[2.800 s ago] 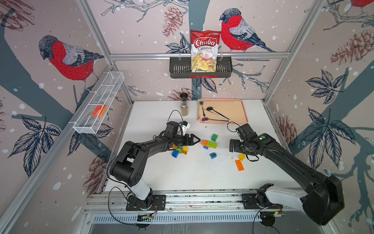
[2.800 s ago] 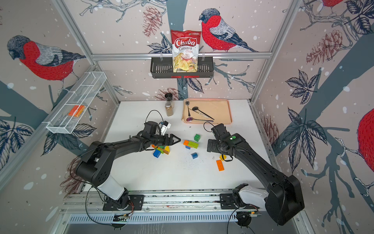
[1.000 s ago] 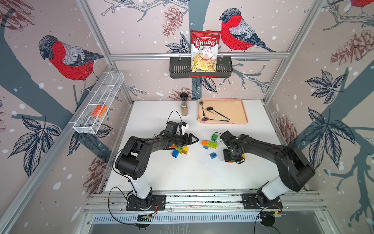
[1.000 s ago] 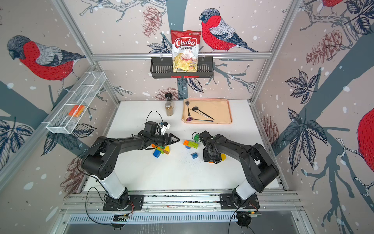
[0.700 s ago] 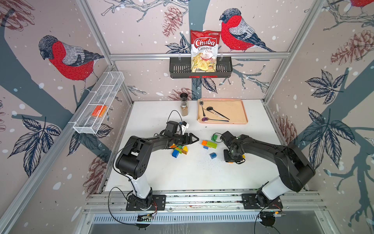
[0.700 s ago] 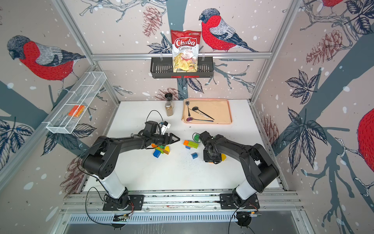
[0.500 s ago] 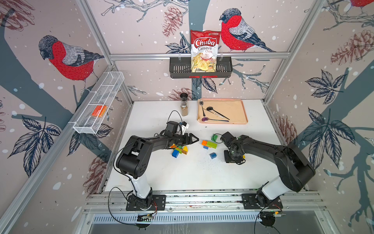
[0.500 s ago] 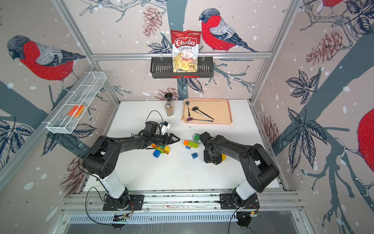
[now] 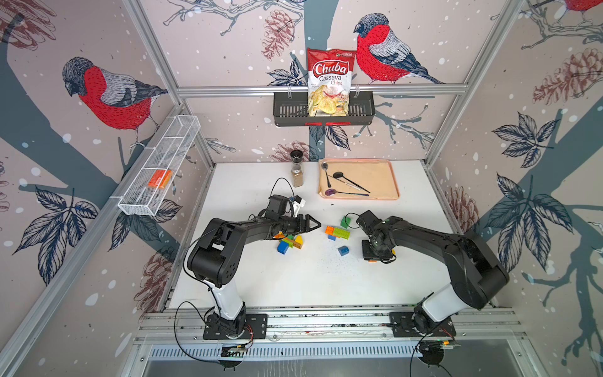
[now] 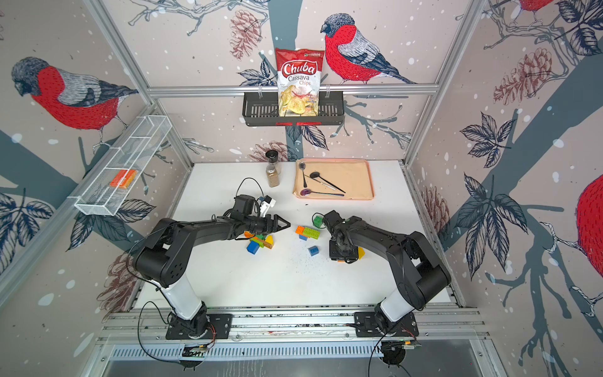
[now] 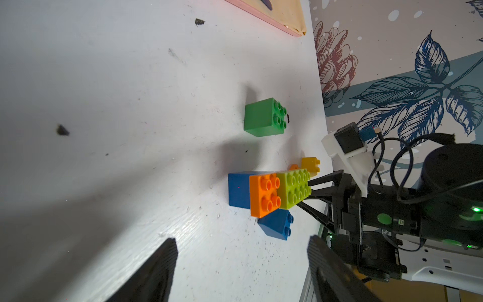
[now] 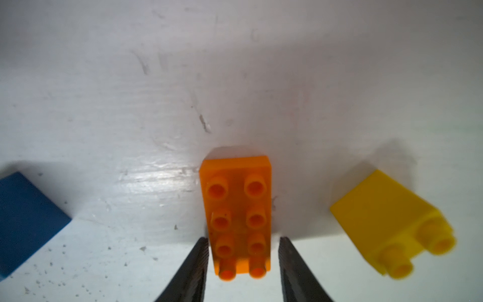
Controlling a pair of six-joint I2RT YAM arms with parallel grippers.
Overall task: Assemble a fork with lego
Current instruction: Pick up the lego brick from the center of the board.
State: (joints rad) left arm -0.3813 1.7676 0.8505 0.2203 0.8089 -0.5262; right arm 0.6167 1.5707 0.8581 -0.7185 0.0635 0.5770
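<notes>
My right gripper (image 12: 244, 239) points down at the table, open, its fingers on either side of a long orange lego brick (image 12: 236, 209) with a narrow gap at one side. A yellow brick (image 12: 386, 222) and a blue brick (image 12: 26, 219) lie to its sides. In both top views the gripper body (image 9: 375, 251) hides most of that orange brick. An orange and lime green stack (image 9: 337, 232) on a blue brick lies mid-table, beside a green brick (image 9: 345, 222). My left gripper (image 9: 310, 224) hovers open and empty, facing that stack (image 11: 279, 191).
A loose cluster of blue, yellow, green and orange bricks (image 9: 288, 243) lies under my left arm. At the back stand a pink tray (image 9: 388, 182) with spoons and a pepper grinder (image 9: 297, 169). A wire shelf (image 9: 156, 169) on the left wall holds a smooth orange block.
My right arm has swung in and come down over the long orange brick next to the yellow one, and has held there for the last second. The left arm has barely moved.
</notes>
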